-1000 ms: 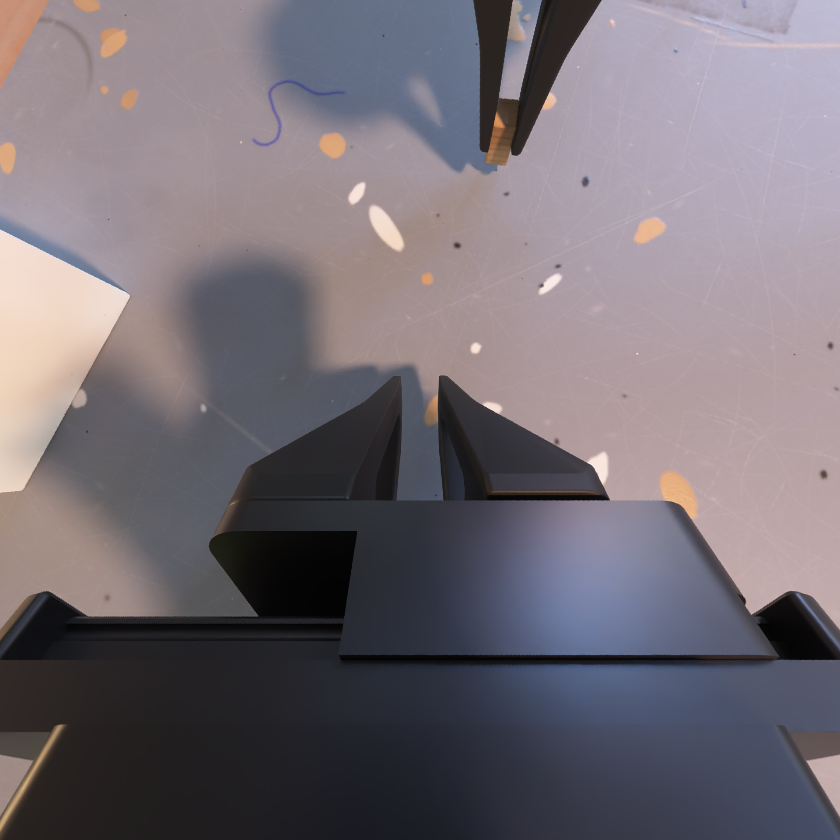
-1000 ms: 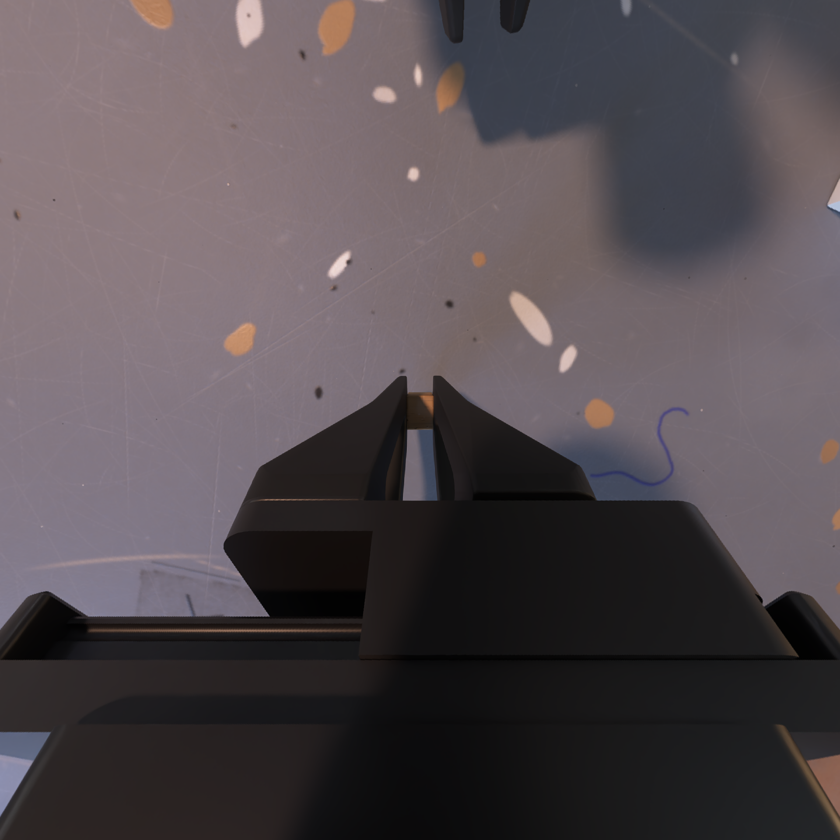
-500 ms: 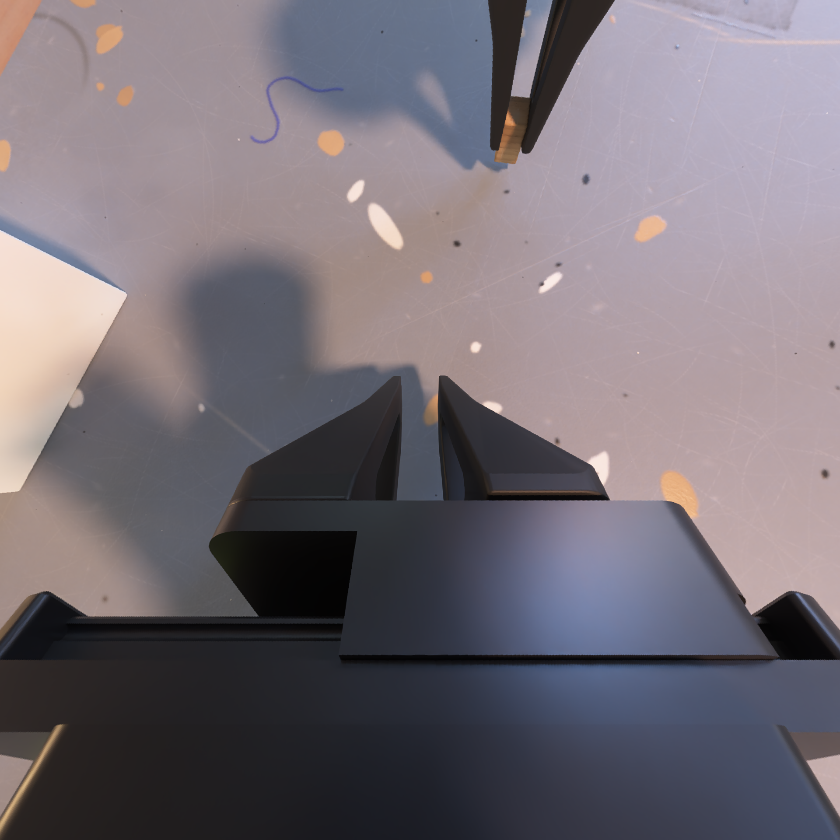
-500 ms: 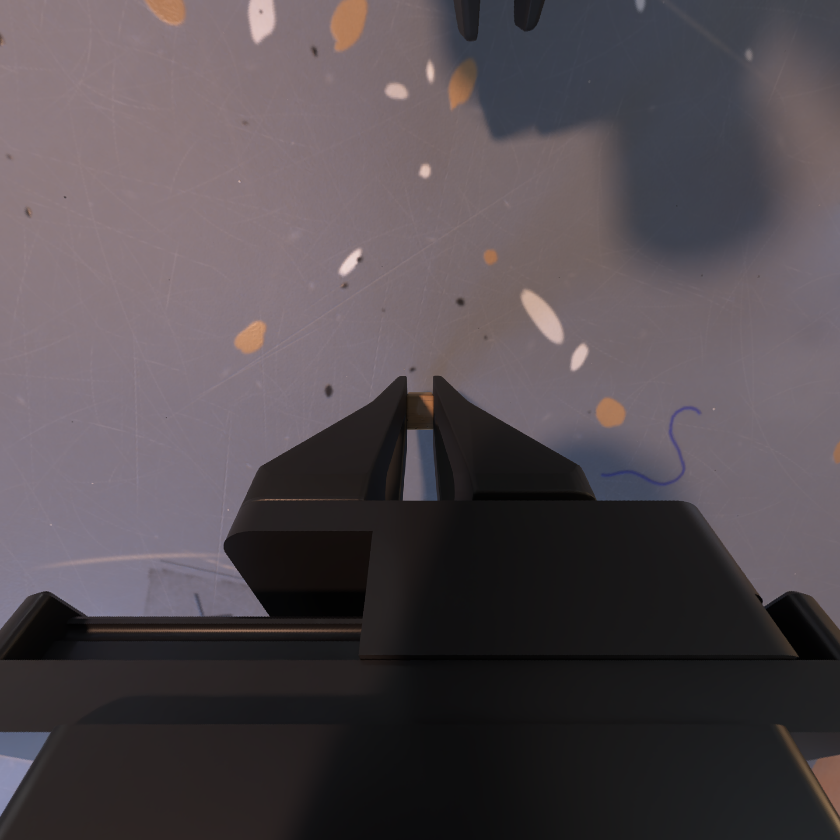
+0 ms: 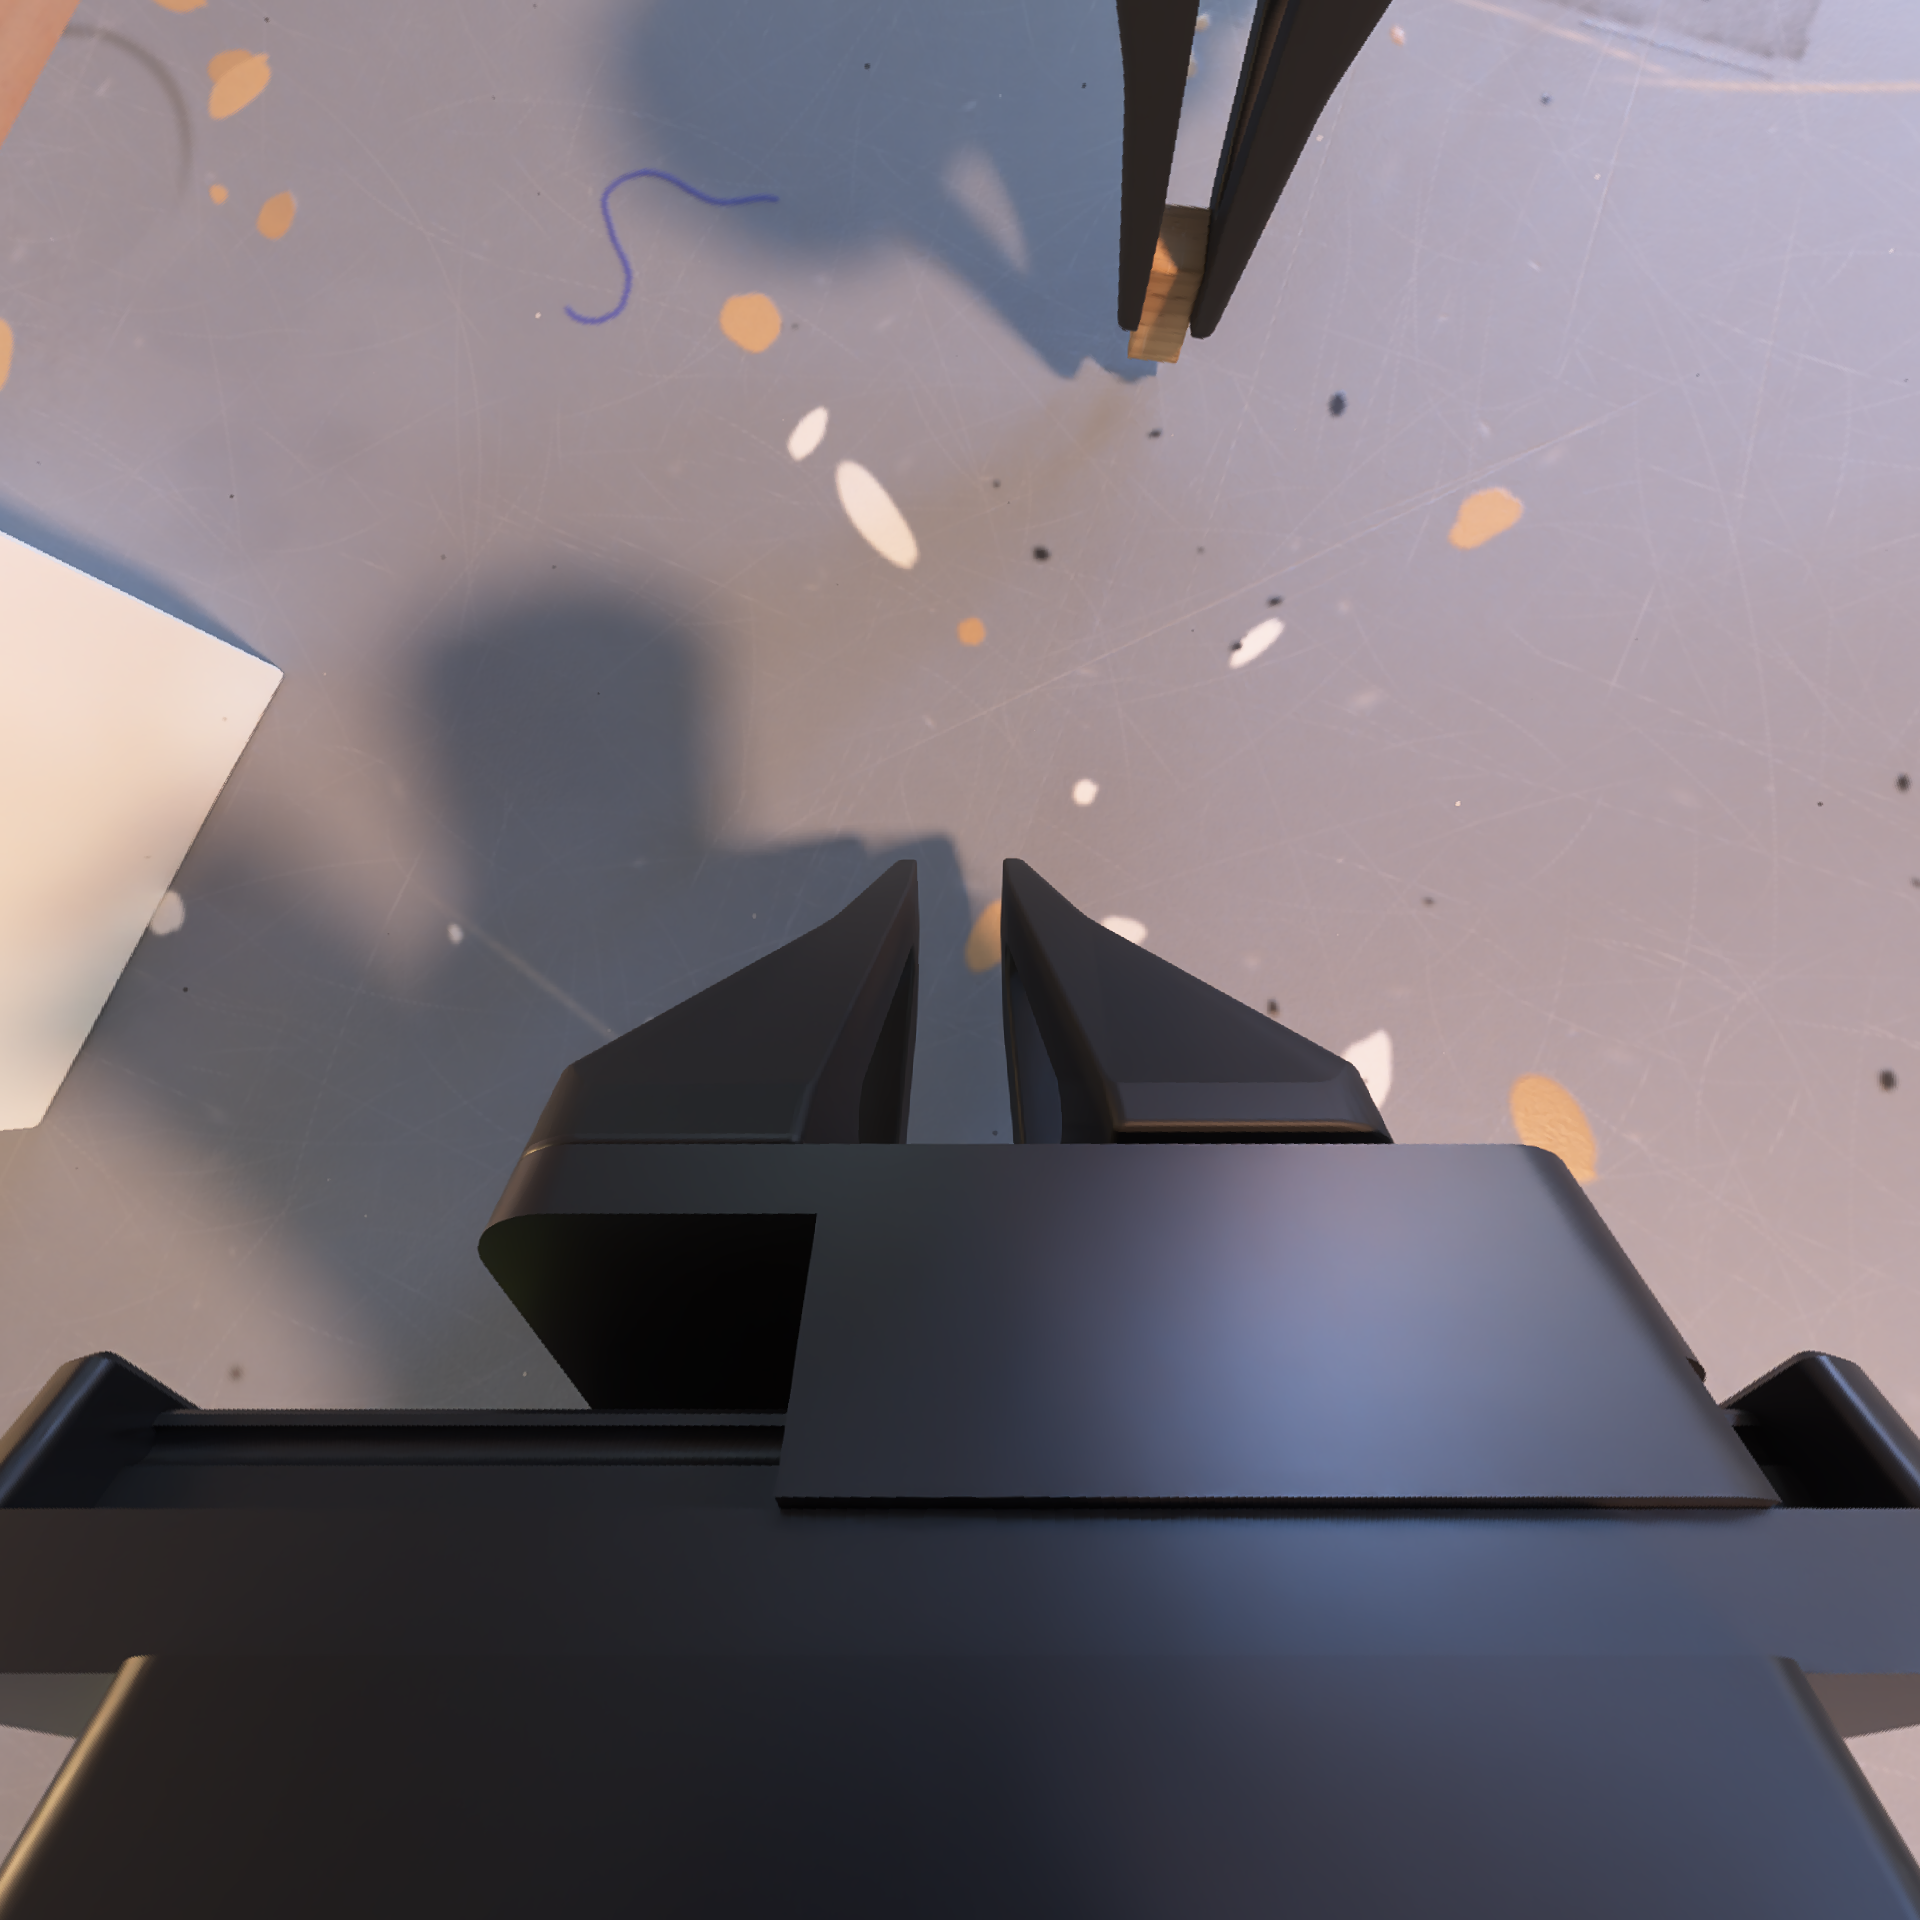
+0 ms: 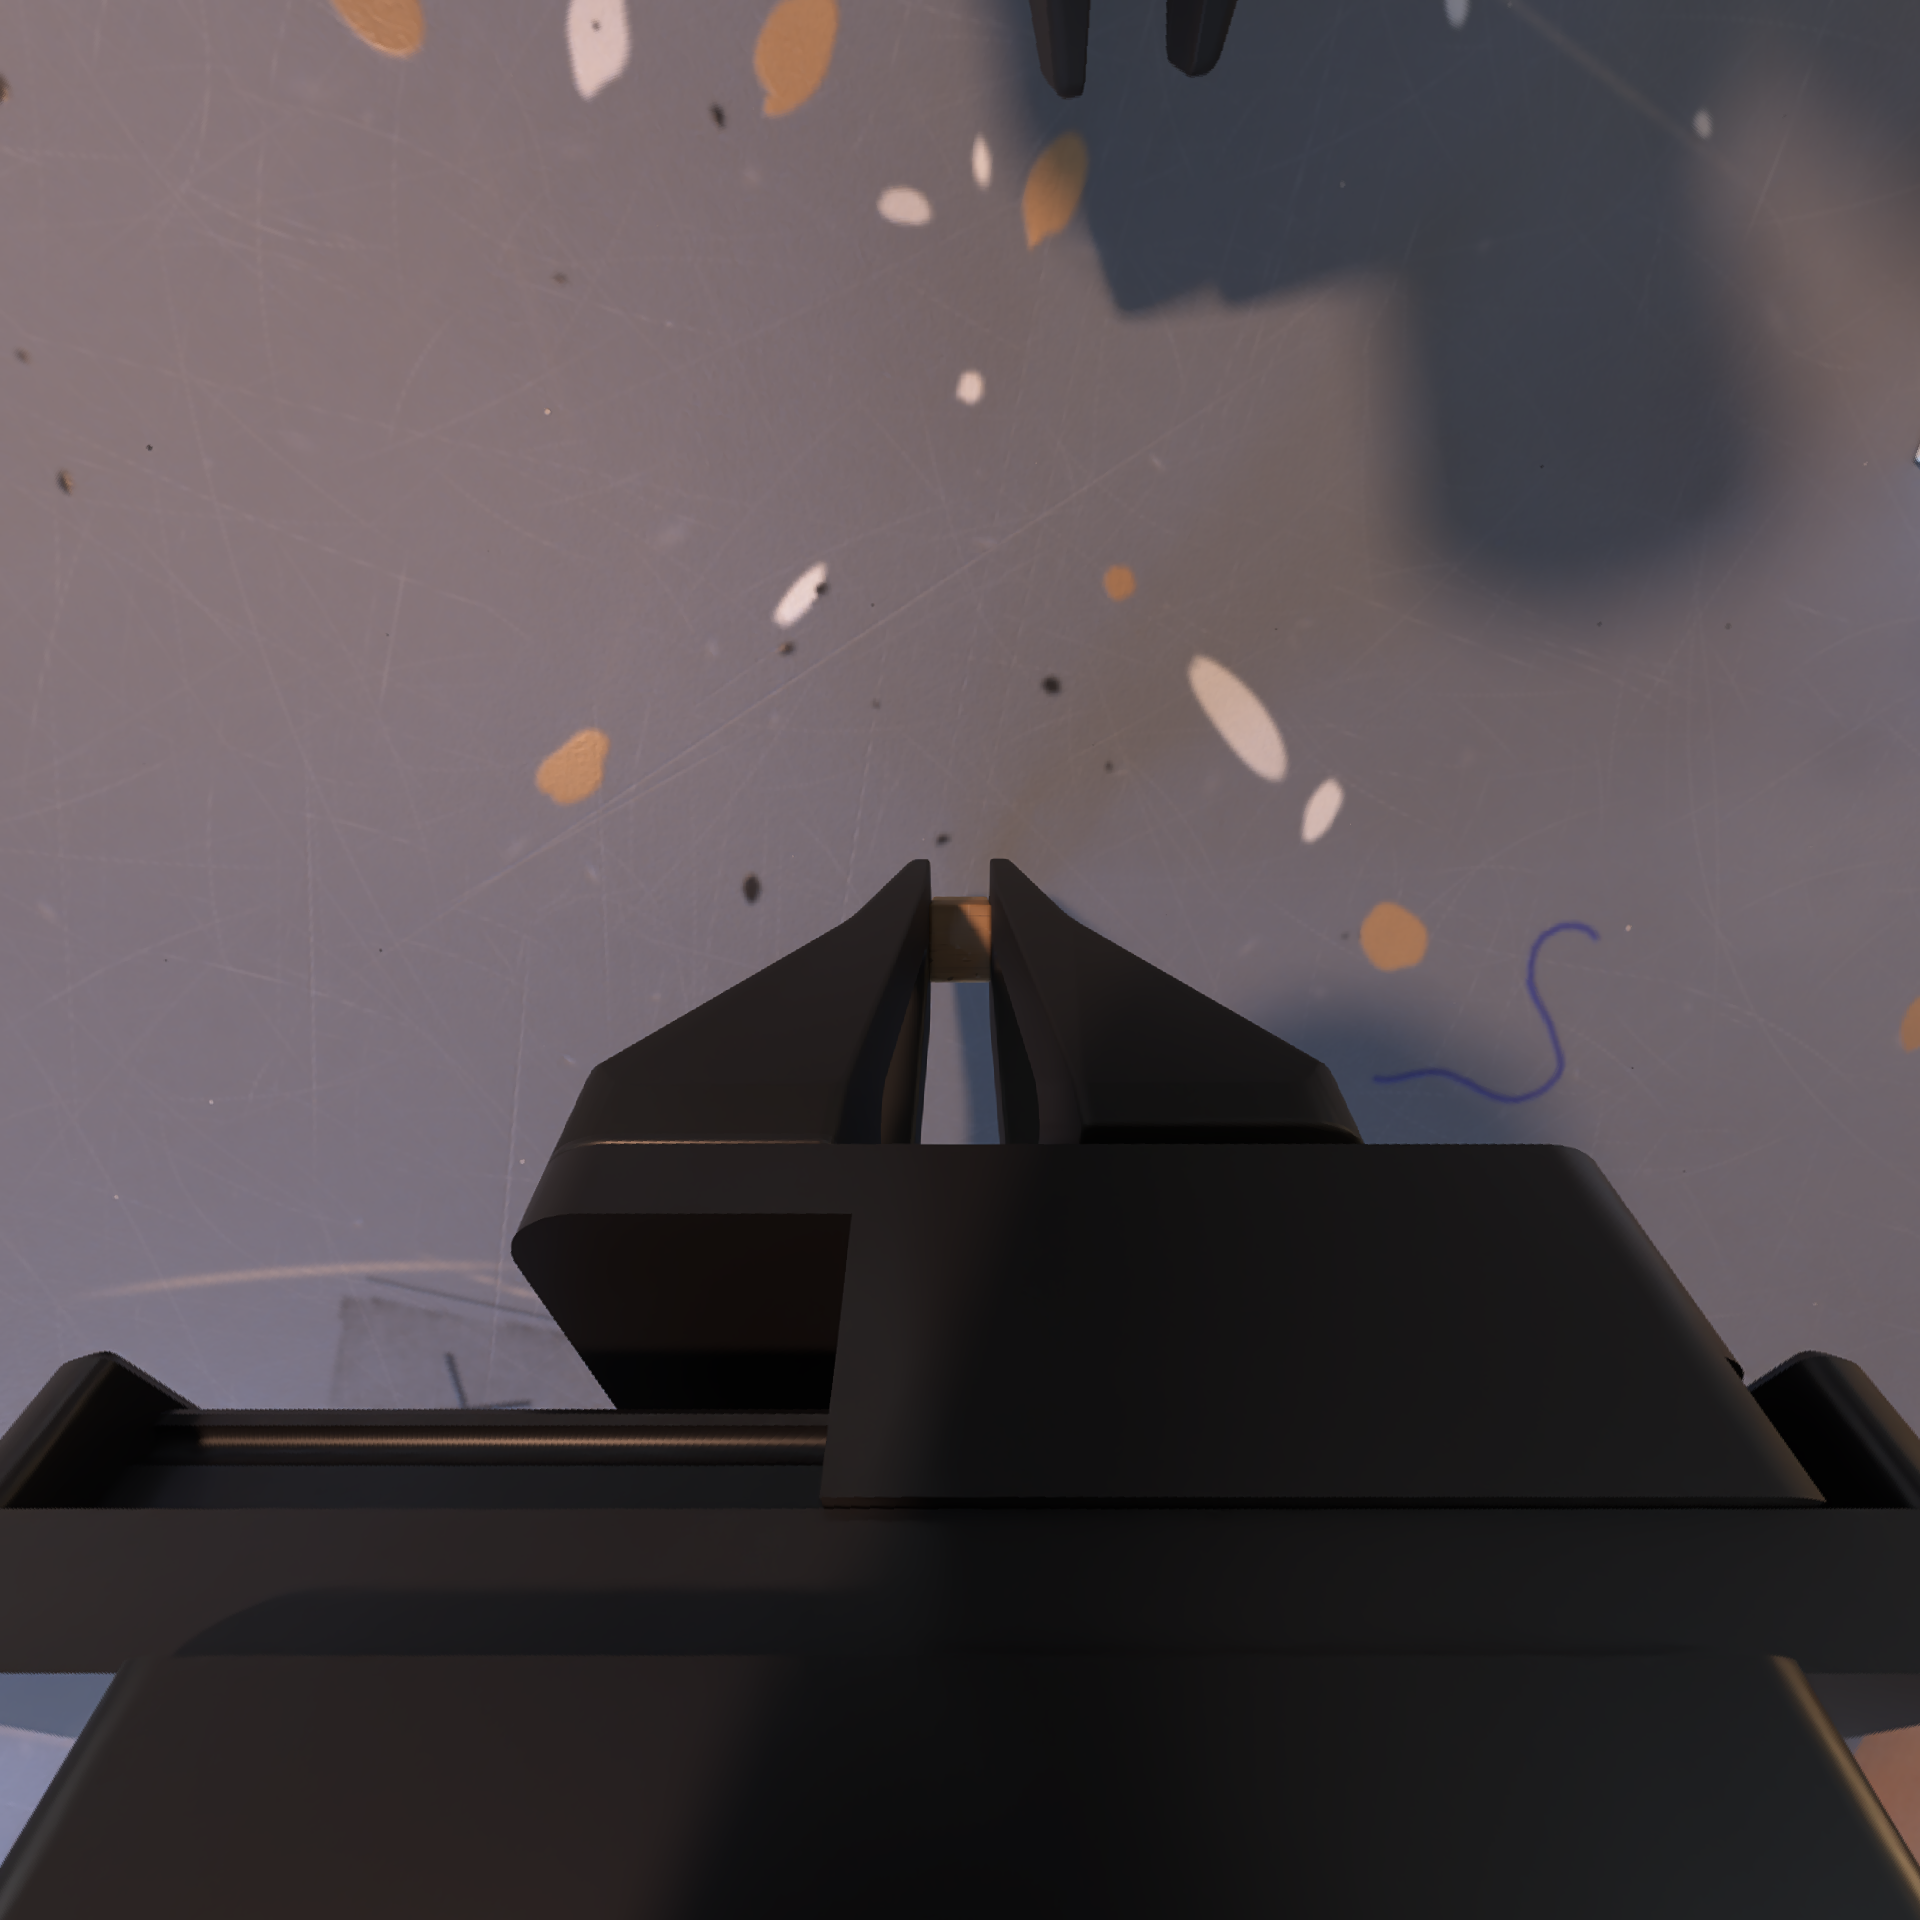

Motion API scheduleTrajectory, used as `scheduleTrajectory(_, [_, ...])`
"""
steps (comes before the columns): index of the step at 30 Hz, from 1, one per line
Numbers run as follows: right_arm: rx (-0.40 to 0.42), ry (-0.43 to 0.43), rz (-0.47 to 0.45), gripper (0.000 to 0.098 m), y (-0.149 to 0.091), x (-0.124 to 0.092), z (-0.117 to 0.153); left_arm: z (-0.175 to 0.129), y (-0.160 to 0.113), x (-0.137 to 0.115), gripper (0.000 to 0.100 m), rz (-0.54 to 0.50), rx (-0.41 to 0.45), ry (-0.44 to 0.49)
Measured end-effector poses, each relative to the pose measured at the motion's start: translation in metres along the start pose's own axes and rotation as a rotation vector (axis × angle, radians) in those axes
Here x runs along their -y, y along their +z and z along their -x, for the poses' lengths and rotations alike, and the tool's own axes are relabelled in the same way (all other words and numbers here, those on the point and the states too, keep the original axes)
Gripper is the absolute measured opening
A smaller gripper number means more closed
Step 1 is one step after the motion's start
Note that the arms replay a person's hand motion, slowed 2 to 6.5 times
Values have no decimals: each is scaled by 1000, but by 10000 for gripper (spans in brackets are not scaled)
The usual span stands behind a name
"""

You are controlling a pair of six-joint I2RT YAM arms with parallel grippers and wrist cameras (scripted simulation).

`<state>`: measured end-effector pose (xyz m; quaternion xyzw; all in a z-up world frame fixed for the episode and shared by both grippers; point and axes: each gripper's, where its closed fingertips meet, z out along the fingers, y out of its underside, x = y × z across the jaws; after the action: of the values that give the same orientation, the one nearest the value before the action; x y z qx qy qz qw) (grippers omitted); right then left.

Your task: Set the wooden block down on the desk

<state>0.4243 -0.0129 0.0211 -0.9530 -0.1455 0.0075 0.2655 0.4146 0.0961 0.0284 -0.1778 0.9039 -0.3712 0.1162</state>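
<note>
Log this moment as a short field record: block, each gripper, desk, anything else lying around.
wooden block: clamped between the fingers of the right gripper, tip poking out past them
right gripper: shut on the block, above the desk
left gripper: fingers close together, narrow gap, nothing held
desk: grey, scratched, with orange and white flecks and a blue squiggle
block on desk: cannot tell if touching
other: white sheet-like thing at the left edge

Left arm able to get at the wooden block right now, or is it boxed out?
Probably not cleanly. The wooden block is pinched between the right gripper fingers, which cover both side faces; only a narrow edge and its lower end show. The left gripper is empty, nearly closed, and well apart across bare desk.
</note>
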Motion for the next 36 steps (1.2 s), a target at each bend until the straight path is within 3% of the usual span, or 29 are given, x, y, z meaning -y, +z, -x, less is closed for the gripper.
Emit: scheduleTrajectory(36, [14,8,-8,93,1,1,4,-2,1,0,133,-1,-8,5])
